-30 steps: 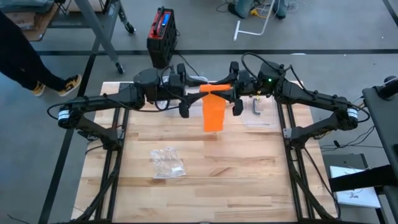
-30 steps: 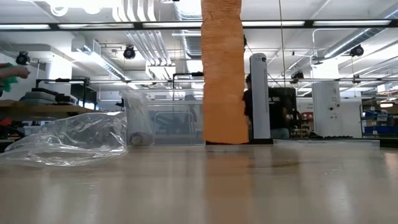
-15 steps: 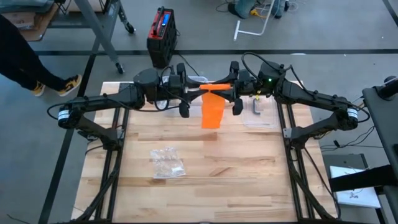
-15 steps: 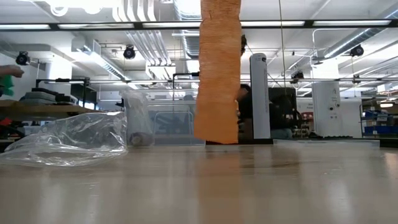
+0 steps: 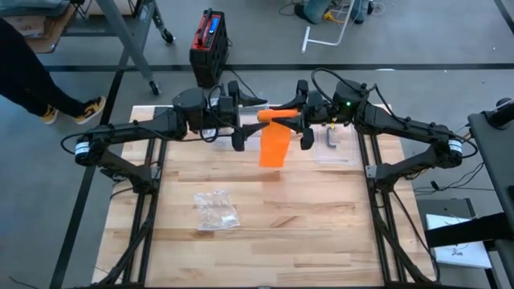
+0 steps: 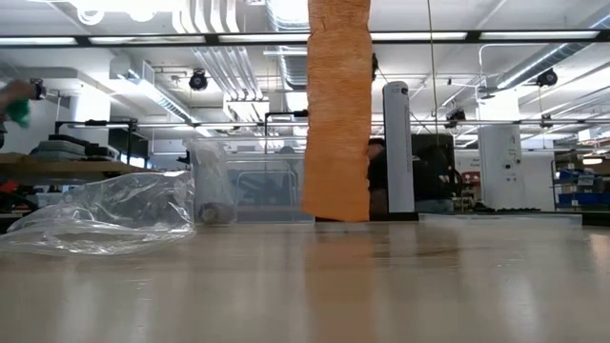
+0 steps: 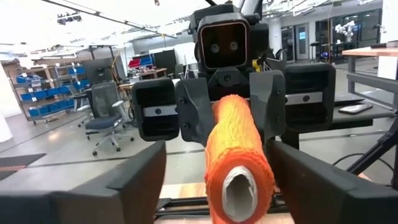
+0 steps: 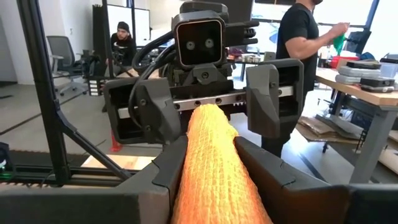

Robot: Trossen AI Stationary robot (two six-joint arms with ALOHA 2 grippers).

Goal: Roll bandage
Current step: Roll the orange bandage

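Observation:
An orange bandage roll hangs level above the far middle of the wooden table, between my two grippers. A loose strip hangs down from it. In the low view the strip's lower end reaches down to about the table line. My right gripper is shut on the roll. My left gripper faces it and is open. Its fingers stand on either side of the roll's core end, apart from it. My right gripper pinches the roll's right end between its two fingers. The fingers lie level and along the roll, coming from the table's right. The roll sticks out level toward my left gripper, lifted clear of the table, with the loose strip hanging slack below it.
A crumpled clear plastic bag lies left of the table's middle. A small grey thing on a clear sheet lies at the far right. A red and black box stands on the floor beyond the far edge. A person stands in the room.
The hanging strip has swung a little toward the table's left, and its lower end sits slightly higher than a second ago. Both arms have stayed where they were.

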